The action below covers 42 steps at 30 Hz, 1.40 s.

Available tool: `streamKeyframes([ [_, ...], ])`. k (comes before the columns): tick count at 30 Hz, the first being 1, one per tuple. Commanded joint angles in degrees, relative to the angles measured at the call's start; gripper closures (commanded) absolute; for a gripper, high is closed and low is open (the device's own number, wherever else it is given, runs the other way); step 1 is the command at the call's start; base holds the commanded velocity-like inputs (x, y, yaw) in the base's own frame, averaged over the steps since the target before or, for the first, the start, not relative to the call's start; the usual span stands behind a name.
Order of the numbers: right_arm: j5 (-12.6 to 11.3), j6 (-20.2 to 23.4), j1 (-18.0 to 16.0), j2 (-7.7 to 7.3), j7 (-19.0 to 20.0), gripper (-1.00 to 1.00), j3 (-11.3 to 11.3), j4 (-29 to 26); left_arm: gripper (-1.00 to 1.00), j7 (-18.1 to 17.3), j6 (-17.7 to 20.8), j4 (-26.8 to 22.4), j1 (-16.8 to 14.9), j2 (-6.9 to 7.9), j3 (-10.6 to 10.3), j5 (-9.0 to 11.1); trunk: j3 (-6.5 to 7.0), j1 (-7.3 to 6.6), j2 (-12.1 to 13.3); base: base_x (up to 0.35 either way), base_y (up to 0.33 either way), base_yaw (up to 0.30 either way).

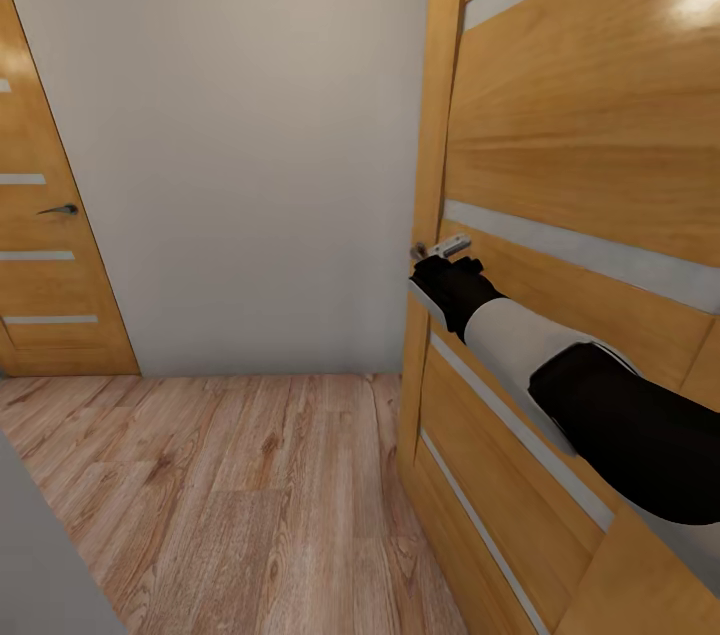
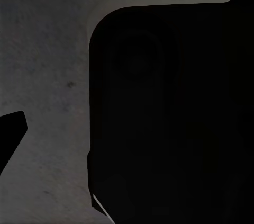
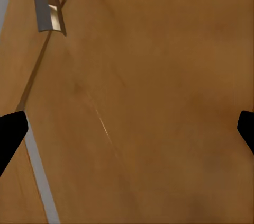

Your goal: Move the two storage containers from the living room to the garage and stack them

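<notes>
Right gripper (image 1: 447,267): reaching at the door handle (image 1: 449,245), fingers (image 3: 10,134) spread wide, gripping nothing.
Left gripper: state impossible to tell.
Doors: two wooden ones showing (image 1: 580,165), (image 1: 45,245).
Floor (image 1: 230,495): light wood planks.

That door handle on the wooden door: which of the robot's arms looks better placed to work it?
Right. Its right gripper is stretched out just below the door handle on the wooden door; its fingers are spread wide.
</notes>
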Motion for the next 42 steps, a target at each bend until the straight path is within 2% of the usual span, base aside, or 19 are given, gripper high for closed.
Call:
streamKeyframes([
  [1,0.02,0.39,-0.06,0.0,-0.48,-1.0,0.73,0.02,-1.0,0.01,-0.06,-0.03,0.0,0.0,0.06,0.11,-0.06,0.0,-0.03,0.0,0.0,0.0],
  [8,0.1,0.11,-0.06,0.0,-0.52,-1.0,1.02,0.73,-1.0,0.01,-0.06,-0.03,0.0,0.0,0.06,0.11,-0.06,0.0,-0.03,0.0,0.0,0.0],
  [16,0.03,-2.13,-0.06,0.0,-0.56,-1.0,1.16,3.44,-1.0,0.01,-0.06,-0.03,0.0,0.0,0.07,0.11,-0.06,0.0,-0.03,0.0,0.0,0.0],
  [35,0.03,-2.52,-0.09,0.0,-0.52,-1.0,1.01,3.66,-1.0,0.01,-0.06,-0.03,0.0,-0.06,0.14,0.11,-0.06,0.0,-0.03,0.0,0.0,0.0],
  [42,0.03,-2.53,-0.08,0.0,-0.53,-1.0,1.05,3.66,-1.0,-0.07,-0.06,-0.03,0.0,0.0,0.15,0.11,-0.06,0.0,-0.03,0.291,0.0,0.0],
])
